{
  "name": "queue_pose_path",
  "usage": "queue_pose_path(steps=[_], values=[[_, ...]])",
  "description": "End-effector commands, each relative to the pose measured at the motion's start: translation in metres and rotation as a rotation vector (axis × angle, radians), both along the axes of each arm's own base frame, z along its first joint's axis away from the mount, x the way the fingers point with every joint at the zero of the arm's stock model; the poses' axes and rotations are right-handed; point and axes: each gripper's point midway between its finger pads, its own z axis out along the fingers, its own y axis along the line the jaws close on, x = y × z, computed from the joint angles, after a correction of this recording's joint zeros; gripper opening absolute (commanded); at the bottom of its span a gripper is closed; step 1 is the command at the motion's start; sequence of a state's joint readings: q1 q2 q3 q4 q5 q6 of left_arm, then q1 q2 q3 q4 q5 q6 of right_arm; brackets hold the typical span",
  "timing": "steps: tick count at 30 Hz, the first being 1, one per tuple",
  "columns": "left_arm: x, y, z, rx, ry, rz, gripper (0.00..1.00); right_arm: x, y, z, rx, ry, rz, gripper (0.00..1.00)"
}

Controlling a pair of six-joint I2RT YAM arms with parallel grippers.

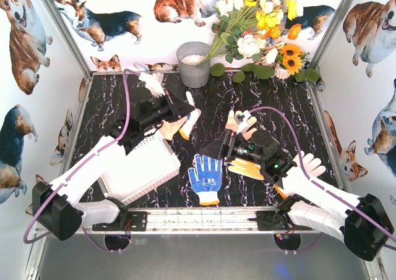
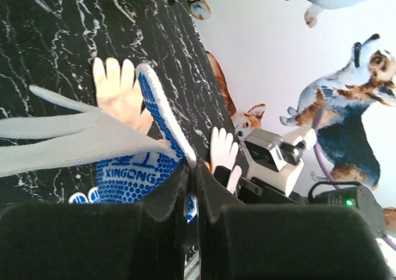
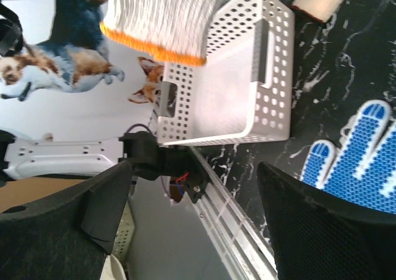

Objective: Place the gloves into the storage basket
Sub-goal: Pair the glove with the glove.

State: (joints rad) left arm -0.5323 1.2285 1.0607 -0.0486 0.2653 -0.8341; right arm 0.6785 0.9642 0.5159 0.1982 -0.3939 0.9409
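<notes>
From above, the left gripper point(image 1: 181, 110) is pinched tight on a cream-white knit glove with an orange cuff point(image 1: 189, 122). It hangs just past the 1 o'clock corner of the white perforated plastic storage basket point(image 1: 151, 167), apparently for the right gripper to take by the cuff. A blue dotted knit glove point(image 1: 205, 178) lies flat at the basket's 3 o'clock.

Left wrist: the jaws meet on the glove's cream fabric, its fingers trailing toward 9 o'clock.

Right wrist: the right gripper point(image 3: 198, 230) stands wide apart and empty, probably readying to take the glove the left gripper holds, its cuff at the top of the view.

Bright, even lighting; faint shadows; wrist-view foregrounds blurred.
</notes>
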Motion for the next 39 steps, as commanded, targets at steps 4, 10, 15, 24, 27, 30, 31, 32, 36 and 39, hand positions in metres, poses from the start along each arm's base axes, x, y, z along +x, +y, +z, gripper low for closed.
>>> queue_pose_path(steps=[4, 10, 15, 24, 27, 30, 31, 32, 36, 39], values=[[-0.026, -0.006, 0.036, -0.07, -0.051, -0.013, 0.0, -0.003, 0.01, 0.055, 0.215, -0.103, 0.042, 0.85], [-0.044, -0.018, 0.064, -0.129, -0.094, -0.037, 0.0, -0.004, 0.011, 0.077, 0.301, -0.15, 0.052, 0.86], [-0.059, -0.034, 0.076, -0.147, -0.114, -0.077, 0.0, -0.007, 0.01, 0.095, 0.36, -0.193, 0.066, 0.87], [-0.076, -0.052, 0.09, -0.16, -0.14, -0.127, 0.0, -0.007, 0.01, 0.095, 0.359, -0.194, 0.062, 0.87], [-0.076, -0.051, 0.091, -0.155, -0.145, -0.12, 0.0, -0.008, 0.008, 0.094, 0.366, -0.194, 0.055, 0.87], [-0.076, -0.05, 0.089, -0.148, -0.144, -0.115, 0.0, -0.009, 0.004, 0.095, 0.381, -0.2, 0.041, 0.83], [-0.075, -0.05, 0.088, -0.146, -0.143, -0.113, 0.0, -0.009, 0.003, 0.097, 0.386, -0.206, 0.038, 0.8], [-0.075, -0.049, 0.088, -0.143, -0.142, -0.11, 0.0, -0.01, 0.002, 0.098, 0.39, -0.211, 0.035, 0.76], [-0.073, -0.044, 0.083, -0.122, -0.14, -0.083, 0.0, -0.013, -0.002, 0.099, 0.389, -0.223, 0.025, 0.56], [-0.071, -0.039, 0.08, -0.106, -0.139, -0.059, 0.0, -0.013, -0.005, 0.096, 0.383, -0.222, 0.01, 0.45]])
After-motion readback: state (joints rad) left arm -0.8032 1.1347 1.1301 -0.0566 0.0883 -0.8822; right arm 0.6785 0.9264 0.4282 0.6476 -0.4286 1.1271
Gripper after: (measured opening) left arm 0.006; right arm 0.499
